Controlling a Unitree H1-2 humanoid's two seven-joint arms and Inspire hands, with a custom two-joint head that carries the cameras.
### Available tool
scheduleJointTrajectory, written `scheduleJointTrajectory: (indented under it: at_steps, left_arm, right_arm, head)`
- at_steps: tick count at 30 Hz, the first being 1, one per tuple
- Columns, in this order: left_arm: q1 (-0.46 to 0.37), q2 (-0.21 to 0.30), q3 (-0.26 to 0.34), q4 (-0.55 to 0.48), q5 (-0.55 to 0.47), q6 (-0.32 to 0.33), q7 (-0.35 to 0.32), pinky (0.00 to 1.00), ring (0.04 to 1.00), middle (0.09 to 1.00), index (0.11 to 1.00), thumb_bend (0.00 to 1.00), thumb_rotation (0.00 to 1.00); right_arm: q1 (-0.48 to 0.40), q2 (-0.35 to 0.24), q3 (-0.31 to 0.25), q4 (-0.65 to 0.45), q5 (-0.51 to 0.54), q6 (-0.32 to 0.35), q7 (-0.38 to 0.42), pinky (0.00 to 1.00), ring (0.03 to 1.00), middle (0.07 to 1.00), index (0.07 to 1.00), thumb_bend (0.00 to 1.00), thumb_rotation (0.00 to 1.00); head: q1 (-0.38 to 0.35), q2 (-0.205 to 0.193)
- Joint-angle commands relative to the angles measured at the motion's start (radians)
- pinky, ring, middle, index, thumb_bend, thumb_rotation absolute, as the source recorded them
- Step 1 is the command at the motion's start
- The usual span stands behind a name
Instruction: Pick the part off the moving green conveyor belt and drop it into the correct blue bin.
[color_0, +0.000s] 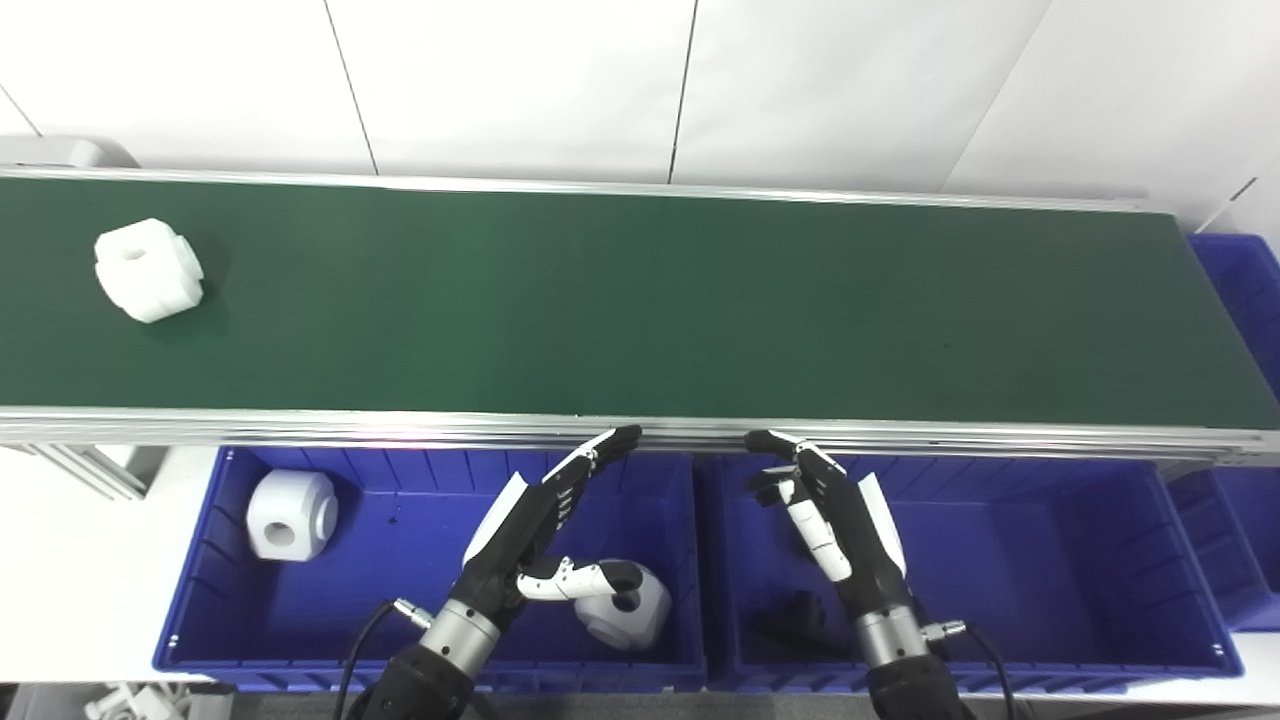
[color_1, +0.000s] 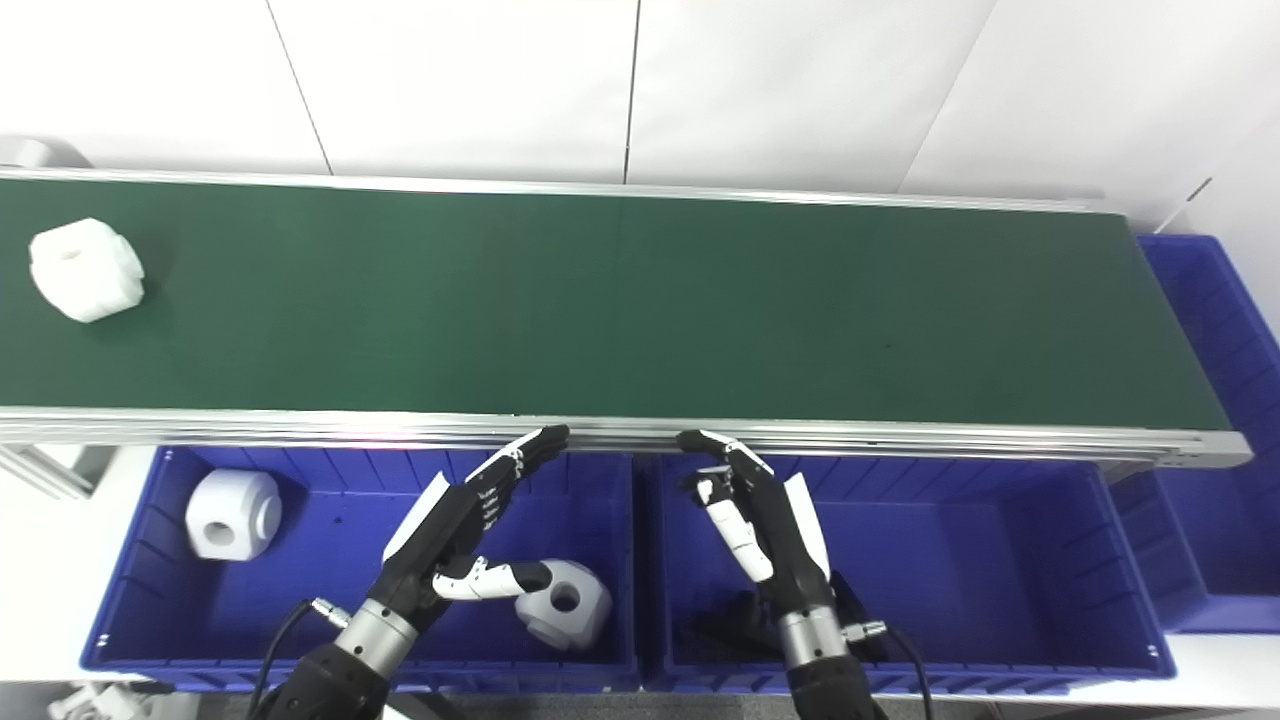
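Left eye view, both robot hands released, dark item (color_0: 795, 618) under right robot hand (color_0: 835, 510) unclear

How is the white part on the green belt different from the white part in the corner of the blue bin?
The belt part lies on the green conveyor belt with its hole facing up; the corner part sits in the left blue bin, hole facing sideways. Both are white, chunky and untouched by either hand.

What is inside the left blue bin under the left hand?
The left blue bin holds two white parts; the left hand partly covers the nearer one.
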Motion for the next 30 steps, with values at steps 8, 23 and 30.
scheduleJointTrajectory:
  at_steps: [8, 23, 30]
  left_arm:
    - [-0.009, -0.001, -0.003, -0.016, -0.010, -0.037, -0.003, 0.98, 0.937, 0.916, 0.890, 0.93, 0.56]
    - [-0.007, 0.001, -0.003, -0.023, -0.005, -0.032, -0.002, 0.98, 0.945, 0.919, 0.894, 0.93, 0.57]
    - [-0.008, -0.002, -0.004, -0.020, -0.008, -0.032, -0.002, 0.98, 0.945, 0.921, 0.892, 0.93, 0.56]
  right_arm:
    - [-0.013, -0.008, 0.007, -0.020, 0.001, -0.063, -0.027, 0.54, 0.613, 0.772, 0.742, 0.65, 0.99]
    - [-0.011, -0.009, 0.010, -0.022, -0.010, -0.063, -0.035, 0.55, 0.618, 0.772, 0.744, 0.65, 1.00]
    - [-0.006, -0.009, 0.008, -0.023, 0.005, -0.063, -0.022, 0.57, 0.618, 0.774, 0.744, 0.66, 0.99]
  head:
    - [0.000, -0.002]
    - [-0.001, -0.005]
    - [0.001, -0.008]
